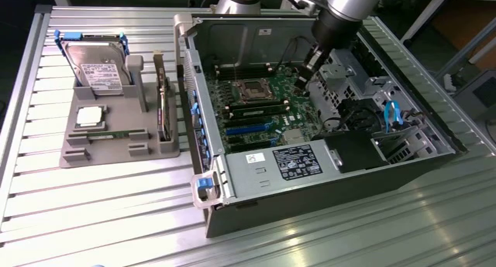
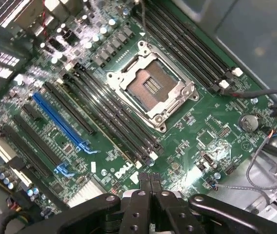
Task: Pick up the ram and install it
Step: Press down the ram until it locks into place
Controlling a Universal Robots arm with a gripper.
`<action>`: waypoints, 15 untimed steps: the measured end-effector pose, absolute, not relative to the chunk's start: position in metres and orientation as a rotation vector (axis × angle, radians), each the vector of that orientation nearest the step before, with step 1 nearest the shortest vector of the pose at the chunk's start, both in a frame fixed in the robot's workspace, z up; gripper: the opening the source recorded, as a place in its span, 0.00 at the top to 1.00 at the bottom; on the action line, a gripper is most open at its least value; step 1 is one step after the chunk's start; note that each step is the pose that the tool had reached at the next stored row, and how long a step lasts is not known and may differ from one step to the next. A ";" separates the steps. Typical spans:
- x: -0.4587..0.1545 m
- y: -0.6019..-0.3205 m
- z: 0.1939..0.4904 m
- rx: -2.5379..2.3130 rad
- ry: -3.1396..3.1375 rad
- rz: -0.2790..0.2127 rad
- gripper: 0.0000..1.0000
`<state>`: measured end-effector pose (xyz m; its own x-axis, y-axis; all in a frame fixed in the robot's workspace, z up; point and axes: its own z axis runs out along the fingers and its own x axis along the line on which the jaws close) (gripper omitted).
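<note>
The ram (image 1: 108, 134) is a thin green stick lying in a slot of the grey holder tray (image 1: 116, 154), at the exterior view's left, outside the computer case. My gripper (image 1: 312, 65) hangs inside the open case (image 1: 326, 191), over the far right part of the motherboard (image 1: 263, 104) and well away from the ram. In the wrist view the gripper (image 2: 150, 178) is shut with its black fingers (image 2: 143, 183) pressed together and nothing between them. Below it lie the motherboard (image 2: 192, 136), the open processor socket (image 2: 150, 87) and the long black memory slots (image 2: 109, 117).
The tray also carries a hard drive (image 1: 97, 69), a square silver processor (image 1: 90, 116) and an upright expansion card (image 1: 162, 104). Inside the case are a power supply (image 1: 287, 162), drive cages (image 1: 364, 87) and loose cables (image 2: 265, 146). The case stands on a slatted metal table (image 1: 101, 209).
</note>
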<state>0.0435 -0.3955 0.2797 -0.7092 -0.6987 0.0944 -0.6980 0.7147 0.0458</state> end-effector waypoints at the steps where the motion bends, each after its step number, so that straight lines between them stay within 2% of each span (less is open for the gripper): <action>1: 0.044 -0.396 0.279 1.098 -2.831 -0.010 0.91; 15: 0.044 -0.396 0.274 0.338 -3.014 -0.020 0.91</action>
<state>0.0435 -0.3956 0.2737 -0.9693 -0.2215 0.1067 -0.2201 0.9752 0.0253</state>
